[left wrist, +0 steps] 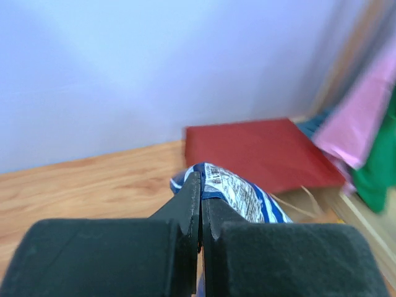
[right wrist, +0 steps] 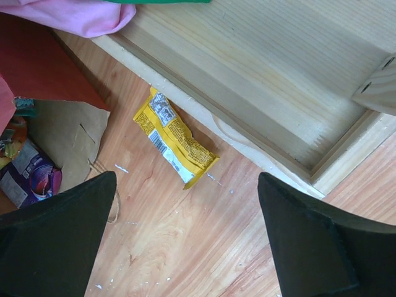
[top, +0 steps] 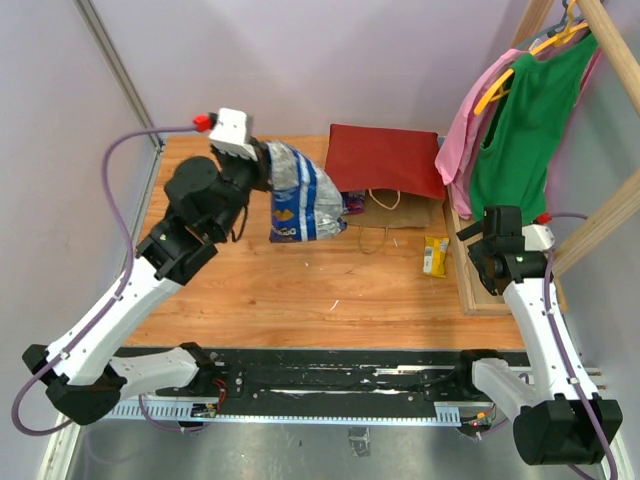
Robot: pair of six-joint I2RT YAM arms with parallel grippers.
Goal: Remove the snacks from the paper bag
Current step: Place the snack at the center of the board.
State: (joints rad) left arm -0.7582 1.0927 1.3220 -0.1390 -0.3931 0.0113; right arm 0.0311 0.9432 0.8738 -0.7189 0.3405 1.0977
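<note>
My left pincer (left wrist: 199, 179) is pressed almost closed on the top edge of the blue Doritos bag (top: 300, 200). Its wrist view shows only a sliver of packet between the fingers, the rest being cut off below them. From above, the packet hangs from the pincer just left of the paper bag (top: 385, 160). I cannot tell whether its lower end touches the worktop (top: 330, 300).

My right pincer (right wrist: 185, 235) is spread wide with nothing between the fingers, poised to the right of the paper bag's mouth. Beyond its fingertips the yellow bar (right wrist: 174, 137) lies flat on the worktop, right of the bag and against the edge of a wooden frame (right wrist: 260, 93).

The paper bag lies on its side, red face up, with its brown mouth toward me and a thin loop handle (top: 385, 198) splayed out in front. A purple packet (right wrist: 31, 179) and something orange peek from the mouth, and what lies deeper in is hidden. Right of the bag hang a pink cloth (top: 480, 120) and a green cloth (top: 520, 130).
</note>
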